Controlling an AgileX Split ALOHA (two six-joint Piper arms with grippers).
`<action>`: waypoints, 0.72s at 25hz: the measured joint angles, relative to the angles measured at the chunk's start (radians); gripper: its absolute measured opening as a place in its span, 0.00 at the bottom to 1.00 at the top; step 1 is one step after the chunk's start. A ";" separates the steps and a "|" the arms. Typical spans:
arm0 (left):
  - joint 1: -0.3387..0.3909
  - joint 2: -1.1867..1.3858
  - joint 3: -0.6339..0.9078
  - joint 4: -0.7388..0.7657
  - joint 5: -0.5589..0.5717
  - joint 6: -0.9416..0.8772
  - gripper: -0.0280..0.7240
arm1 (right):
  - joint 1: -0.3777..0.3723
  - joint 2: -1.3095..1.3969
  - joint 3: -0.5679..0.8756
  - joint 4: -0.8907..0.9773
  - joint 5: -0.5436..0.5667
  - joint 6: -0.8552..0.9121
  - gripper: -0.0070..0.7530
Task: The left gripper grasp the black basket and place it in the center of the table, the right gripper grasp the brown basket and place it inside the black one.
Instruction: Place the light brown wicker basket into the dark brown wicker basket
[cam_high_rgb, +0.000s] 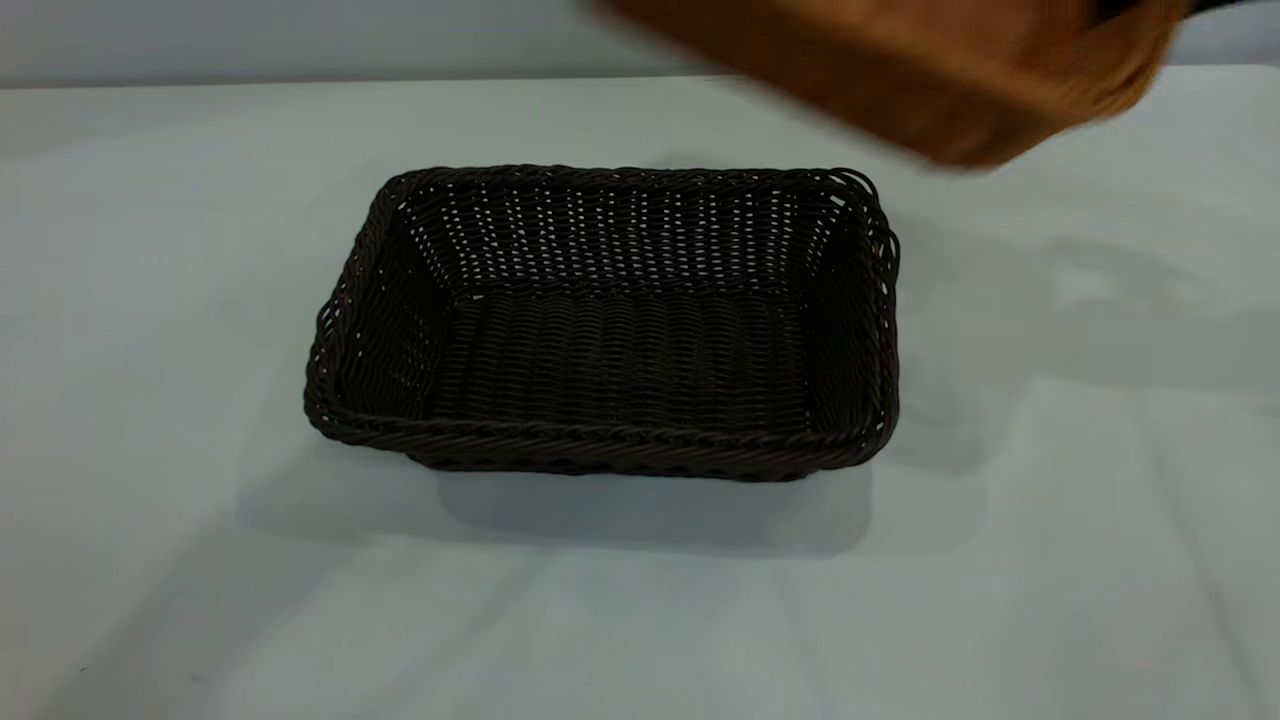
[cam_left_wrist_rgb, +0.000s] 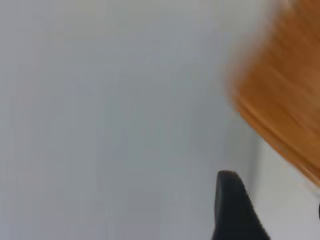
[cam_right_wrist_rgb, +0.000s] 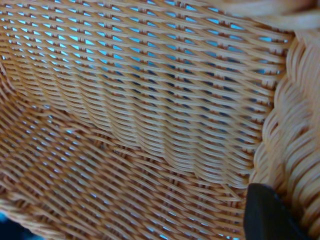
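Exterior view: one brown basket (cam_high_rgb: 960, 80) hangs tilted in the air beyond the far right corner of the one black basket (cam_high_rgb: 610, 320), which sits empty near the middle of the worktop (cam_high_rgb: 150, 250). Right gripper (cam_right_wrist_rgb: 270, 212) appears clenched on the brown basket's braided rim, so a tilted descent could catch that rim on the black basket's wall, or it could slip. Left gripper (cam_left_wrist_rgb: 235, 210) hangs apart from both; its fingers are partly open.

Brown basket (cam_high_rgb: 930, 80) motion-blurred, soft shadows on table (cam_high_rgb: 150, 250)
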 joint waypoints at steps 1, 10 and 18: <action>0.000 -0.025 0.000 0.000 -0.006 -0.001 0.52 | 0.042 0.015 0.000 -0.004 0.000 -0.006 0.09; 0.001 -0.097 0.000 0.000 -0.002 -0.074 0.52 | 0.247 0.165 -0.001 -0.017 -0.082 -0.071 0.09; 0.001 -0.097 0.000 0.000 0.052 -0.077 0.52 | 0.264 0.228 -0.002 -0.045 -0.201 -0.130 0.11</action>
